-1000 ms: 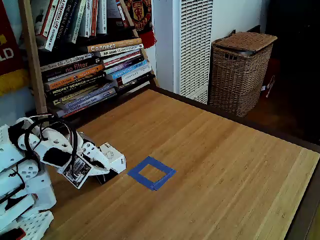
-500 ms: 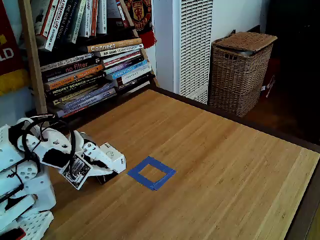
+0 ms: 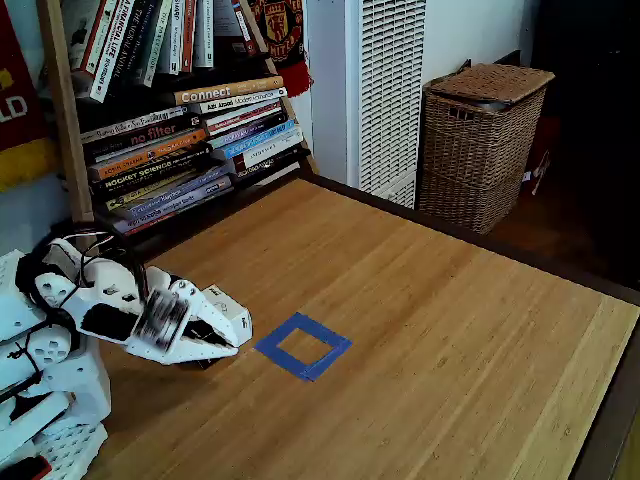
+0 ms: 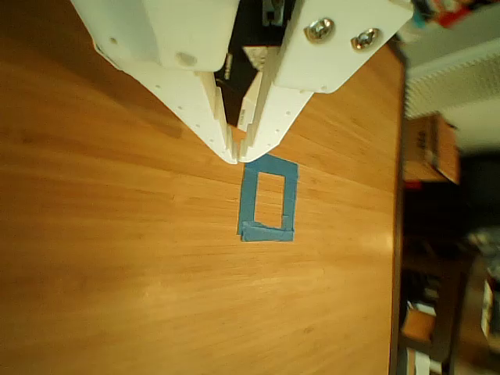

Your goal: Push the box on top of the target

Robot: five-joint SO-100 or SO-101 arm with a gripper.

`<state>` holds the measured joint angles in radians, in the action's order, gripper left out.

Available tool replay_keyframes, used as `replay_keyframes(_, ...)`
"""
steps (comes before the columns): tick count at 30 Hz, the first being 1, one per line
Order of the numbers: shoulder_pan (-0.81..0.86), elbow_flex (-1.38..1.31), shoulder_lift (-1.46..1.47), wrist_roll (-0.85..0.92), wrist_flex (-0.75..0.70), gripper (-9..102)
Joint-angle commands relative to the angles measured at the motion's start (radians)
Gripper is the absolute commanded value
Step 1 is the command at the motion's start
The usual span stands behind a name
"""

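Note:
The box (image 3: 226, 312) shows its white top at the left of the table in the fixed view, pressed against the far side of my white gripper (image 3: 238, 343) and partly hidden by it. Just right of the gripper tip lies the target (image 3: 278, 330), a hollow blue tape square. In the other view my gripper (image 4: 238, 155) points down at the target (image 4: 248, 195), its fingertips almost touching a short way above the tape. A black printed surface (image 4: 234, 86) shows in the gap higher up between the fingers; I cannot tell whether it is the box.
A bookshelf (image 3: 180, 140) stands behind the table's far left edge. A white slatted unit (image 3: 385, 90) and a wicker basket (image 3: 480, 140) stand beyond the far edge. Bare wood (image 3: 430, 340) stretches right of the target to the table's dark rim.
The wrist has rolled, and its printed tag is now a blur. The gripper sits slightly farther right along the table. The box and target stay about where they were.

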<state>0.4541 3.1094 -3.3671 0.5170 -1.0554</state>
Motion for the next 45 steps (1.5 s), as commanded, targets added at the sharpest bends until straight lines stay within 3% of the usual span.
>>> replay_keyframes(1,0.017,-0.008,-0.018,0.095,-0.006,0)
replay_keyframes(15,0.034,-0.077,0.041,0.390,-0.009,0)
replay_keyframes(22,0.009,-0.201,0.318,0.604,0.020,0)
replay_keyframes(34,-0.189,-0.218,0.284,0.775,-0.164,0)
replay_keyframes(40,-0.172,-0.199,0.143,0.897,-0.298,0)
replay_keyframes(45,-0.094,-0.181,0.143,1.063,-0.324,0)
